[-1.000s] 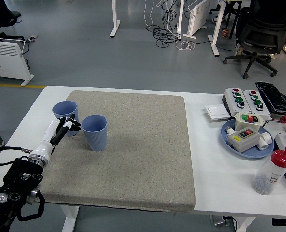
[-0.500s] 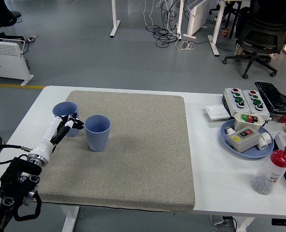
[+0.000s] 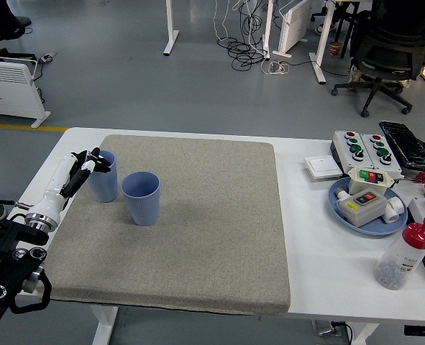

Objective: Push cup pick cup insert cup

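Observation:
Two blue cups stand upright on the grey mat (image 3: 198, 237) at its left side. The nearer cup (image 3: 141, 198) stands free. The farther cup (image 3: 103, 180) is just behind and left of it, a small gap between them. My left hand (image 3: 90, 164) comes in from the lower left and sits at the farther cup's left rim, fingers up over its rim. I cannot tell if it grips the cup. The right arm is out of view.
On the white table (image 3: 309, 237) at the right are a blue plate (image 3: 367, 208) with white bottles, grey button boxes (image 3: 362, 147), a white square switch (image 3: 321, 167) and a red-capped bottle (image 3: 404, 255).
My left hand moved up, from between the cups to the farther cup's left rim. The nearer cup shifted slightly right, then back left.

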Controlling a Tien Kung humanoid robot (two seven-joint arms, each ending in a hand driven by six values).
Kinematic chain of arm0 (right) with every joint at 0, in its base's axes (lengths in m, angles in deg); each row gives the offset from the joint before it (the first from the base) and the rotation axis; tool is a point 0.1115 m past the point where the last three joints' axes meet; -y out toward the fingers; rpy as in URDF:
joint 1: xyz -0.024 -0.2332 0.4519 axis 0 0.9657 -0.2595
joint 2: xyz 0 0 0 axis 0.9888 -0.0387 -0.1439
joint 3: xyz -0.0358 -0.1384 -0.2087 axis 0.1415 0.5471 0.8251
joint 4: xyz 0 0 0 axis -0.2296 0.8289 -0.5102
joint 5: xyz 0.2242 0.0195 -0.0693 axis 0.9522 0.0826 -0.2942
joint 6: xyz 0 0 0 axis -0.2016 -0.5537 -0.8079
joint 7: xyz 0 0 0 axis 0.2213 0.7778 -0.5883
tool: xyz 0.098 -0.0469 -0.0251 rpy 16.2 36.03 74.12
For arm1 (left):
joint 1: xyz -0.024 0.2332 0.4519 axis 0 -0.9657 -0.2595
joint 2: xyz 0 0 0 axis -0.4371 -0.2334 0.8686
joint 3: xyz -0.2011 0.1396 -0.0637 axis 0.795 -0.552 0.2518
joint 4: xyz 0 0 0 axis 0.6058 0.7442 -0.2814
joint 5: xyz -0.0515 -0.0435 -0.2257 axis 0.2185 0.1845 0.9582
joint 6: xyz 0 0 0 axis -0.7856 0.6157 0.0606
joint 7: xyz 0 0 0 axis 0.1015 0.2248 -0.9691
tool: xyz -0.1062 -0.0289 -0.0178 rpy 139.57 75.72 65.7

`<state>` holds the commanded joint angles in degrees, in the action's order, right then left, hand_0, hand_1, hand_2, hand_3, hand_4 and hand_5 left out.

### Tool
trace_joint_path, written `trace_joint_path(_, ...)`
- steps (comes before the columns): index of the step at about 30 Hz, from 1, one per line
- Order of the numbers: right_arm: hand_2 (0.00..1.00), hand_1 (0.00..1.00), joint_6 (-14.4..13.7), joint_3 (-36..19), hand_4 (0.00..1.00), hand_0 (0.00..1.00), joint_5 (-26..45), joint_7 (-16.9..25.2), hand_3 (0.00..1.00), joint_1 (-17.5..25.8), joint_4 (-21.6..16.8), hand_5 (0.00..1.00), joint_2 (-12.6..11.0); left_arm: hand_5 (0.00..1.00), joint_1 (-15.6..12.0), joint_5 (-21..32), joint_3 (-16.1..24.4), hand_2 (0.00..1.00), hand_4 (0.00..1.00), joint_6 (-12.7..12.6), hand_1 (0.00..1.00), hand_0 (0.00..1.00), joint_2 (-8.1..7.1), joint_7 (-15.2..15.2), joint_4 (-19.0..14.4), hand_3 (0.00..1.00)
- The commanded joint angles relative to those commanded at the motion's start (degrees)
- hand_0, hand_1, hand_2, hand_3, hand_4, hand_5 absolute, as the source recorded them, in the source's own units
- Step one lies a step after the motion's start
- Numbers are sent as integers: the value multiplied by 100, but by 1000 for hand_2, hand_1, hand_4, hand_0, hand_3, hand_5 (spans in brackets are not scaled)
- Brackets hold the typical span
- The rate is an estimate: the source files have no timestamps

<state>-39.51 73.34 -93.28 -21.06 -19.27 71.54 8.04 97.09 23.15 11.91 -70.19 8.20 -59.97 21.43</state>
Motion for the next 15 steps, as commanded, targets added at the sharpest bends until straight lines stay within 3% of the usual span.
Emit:
trace_joint_path(1,656,661,0,-2,73,739,-2,-1,559,1,0,476,0,998,1,-14,4,467,698,-8,518,589,-9,-5,-73,458)
trace_joint_path(3,656,661,-1,-12,73,739,-20,-7,559,11,0,476,1,998,60,-176,-26,467,698,-24,518,589,-60,19,-363,458)
trace_joint_path(9,657,661,-3,-38,73,738,-60,-24,559,38,-2,475,1,998,292,-402,-231,491,741,28,531,560,-176,111,-796,483)
trace_joint_path(12,657,661,-3,-51,73,738,-80,-33,559,55,-5,475,2,998,509,-805,-376,491,741,266,531,560,-254,408,-842,483)
trace_joint_path(13,656,662,-4,-61,73,738,-98,-40,559,63,-6,475,2,903,631,-1009,-476,615,861,408,660,683,-290,557,-822,602)
trace_joint_path(15,656,662,-4,-76,73,738,-125,-50,559,76,-8,475,2,903,838,-1471,-654,615,861,677,660,683,-339,834,-769,602)
